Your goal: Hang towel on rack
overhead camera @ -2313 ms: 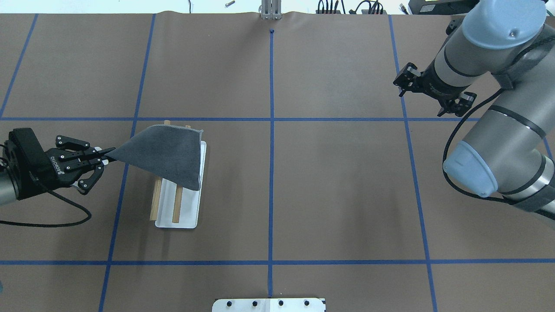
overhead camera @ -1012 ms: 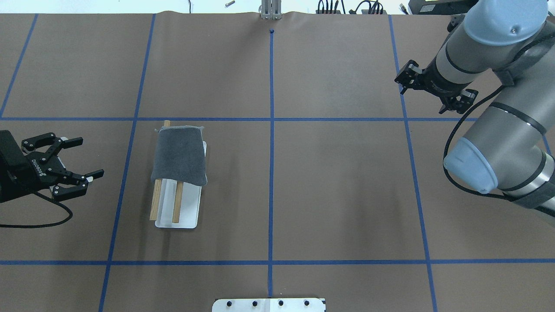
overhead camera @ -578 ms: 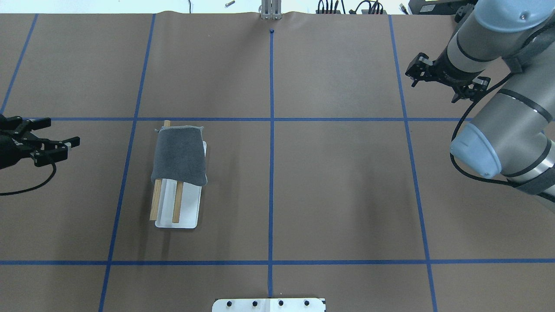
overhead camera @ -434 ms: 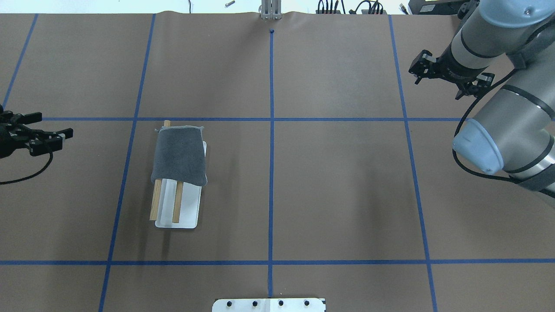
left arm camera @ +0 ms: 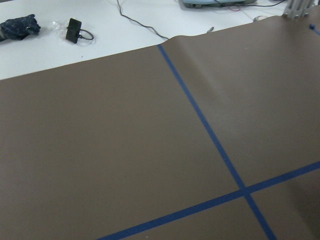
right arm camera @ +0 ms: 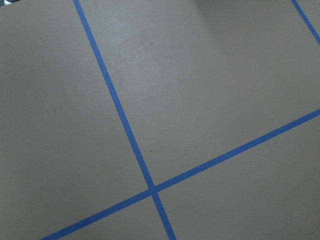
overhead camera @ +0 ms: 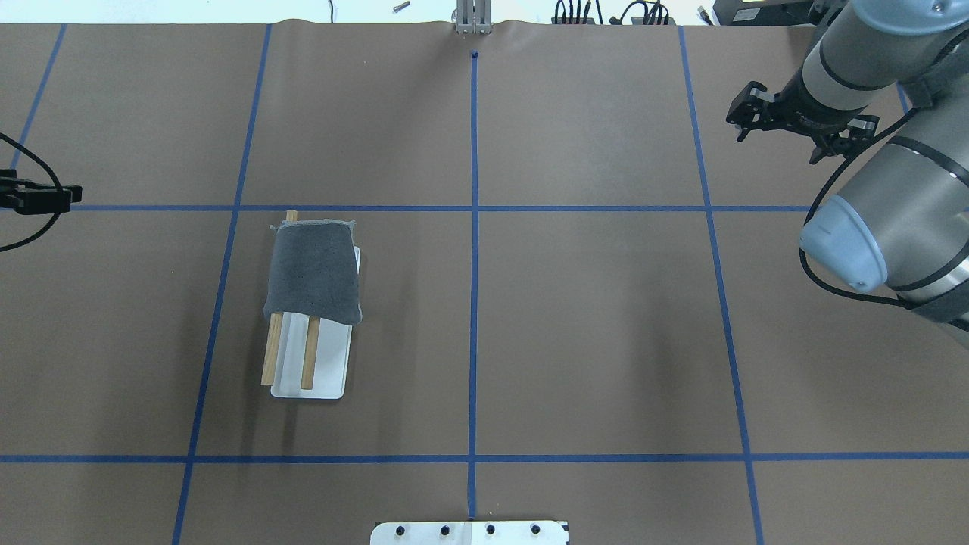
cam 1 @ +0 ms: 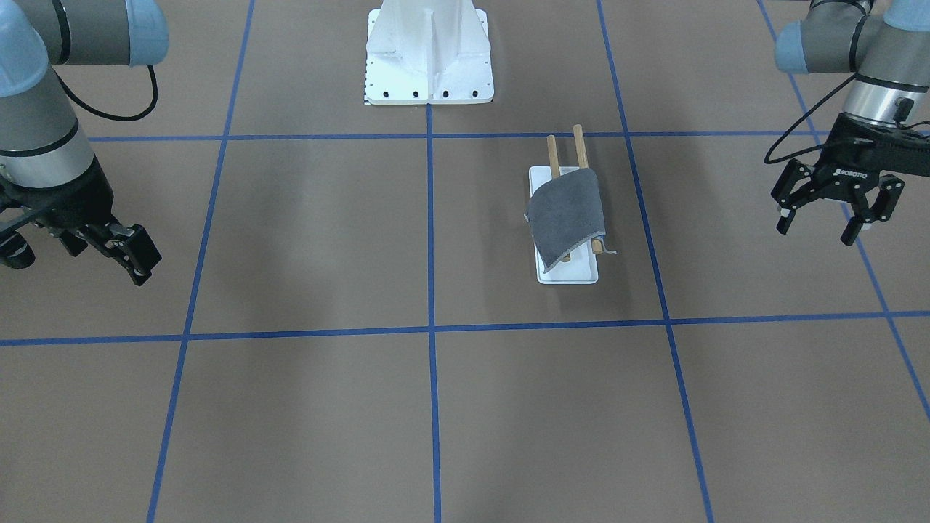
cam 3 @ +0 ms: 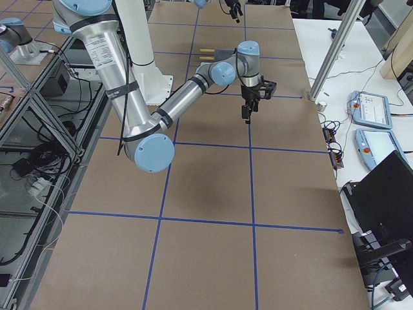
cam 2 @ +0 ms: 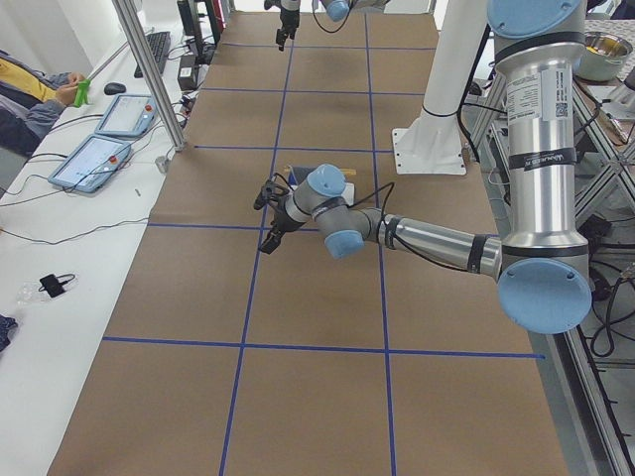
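Judging by the drape, you could lose this yet: the small dark grey terry towel (overhead camera: 314,269) lies across both light-brown wooden rods of the white-based rack (overhead camera: 333,371), crowded toward one end and hanging lower on one side, so its own weight might drag it off. Left gripper (cam 1: 815,226) and right gripper (cam 1: 76,260) both stand spread, empty, well apart from it.

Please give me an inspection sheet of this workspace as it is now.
Surface: brown paper table with blue tape grid.
Job's things: towel draped over both rods of the rack, no gripper touching it.
Clutter: white bolted pedestal at the robot's side.
Grippers: left gripper open, empty; right gripper open, empty.
Cables: black cable loops at each wrist, away from the rack.
Surroundings: person and tablets at the side desk.
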`<state>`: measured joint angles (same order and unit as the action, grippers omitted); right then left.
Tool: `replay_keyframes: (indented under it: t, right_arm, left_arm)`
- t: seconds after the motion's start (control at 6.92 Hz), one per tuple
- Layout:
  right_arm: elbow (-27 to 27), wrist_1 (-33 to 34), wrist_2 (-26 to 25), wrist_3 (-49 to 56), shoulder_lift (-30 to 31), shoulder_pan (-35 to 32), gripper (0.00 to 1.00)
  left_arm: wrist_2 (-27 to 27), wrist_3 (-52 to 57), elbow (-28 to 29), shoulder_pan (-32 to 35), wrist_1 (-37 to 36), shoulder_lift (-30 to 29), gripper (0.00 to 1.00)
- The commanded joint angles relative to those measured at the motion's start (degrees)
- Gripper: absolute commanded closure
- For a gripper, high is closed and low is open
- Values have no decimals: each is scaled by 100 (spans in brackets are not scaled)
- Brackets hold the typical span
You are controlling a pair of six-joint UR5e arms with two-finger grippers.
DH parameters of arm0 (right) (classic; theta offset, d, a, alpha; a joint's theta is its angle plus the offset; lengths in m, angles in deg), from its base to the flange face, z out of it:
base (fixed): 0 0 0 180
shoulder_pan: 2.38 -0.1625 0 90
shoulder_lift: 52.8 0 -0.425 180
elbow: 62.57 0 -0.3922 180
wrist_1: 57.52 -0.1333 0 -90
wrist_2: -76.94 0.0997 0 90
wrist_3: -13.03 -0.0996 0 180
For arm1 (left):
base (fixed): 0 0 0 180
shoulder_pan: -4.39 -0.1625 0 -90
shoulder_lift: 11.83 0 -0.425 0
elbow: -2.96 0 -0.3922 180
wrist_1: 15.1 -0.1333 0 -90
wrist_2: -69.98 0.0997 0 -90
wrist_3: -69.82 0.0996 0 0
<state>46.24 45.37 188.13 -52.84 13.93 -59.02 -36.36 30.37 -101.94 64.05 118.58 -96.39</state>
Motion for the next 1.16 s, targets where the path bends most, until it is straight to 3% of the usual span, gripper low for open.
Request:
replay_keyframes:
  t: [0.0, 0.14, 0.43, 0.72, 1.01]
  right_arm:
    - [-148, 3, 472, 1454, 285, -423, 0]
    - [-288, -6, 823, 2394, 436, -791, 0]
    - [-316, -128, 1124, 3839, 971, -1268, 0]
    - [-351, -1169, 1475, 4501, 1857, -1515, 0]
    - [-351, -1324, 1985, 5343, 2281, -1831, 0]
  left_arm:
    - [-1057, 418, 196, 841, -1384, -402, 2]
    - [-1751, 429, 232, 1081, -1719, -499, 2]
    - [-2406, 456, 215, 1188, -1951, -500, 2]
    - [-2680, 456, 233, 1277, -1960, -448, 2]
    - [-2707, 456, 268, 1277, -1960, -447, 2]
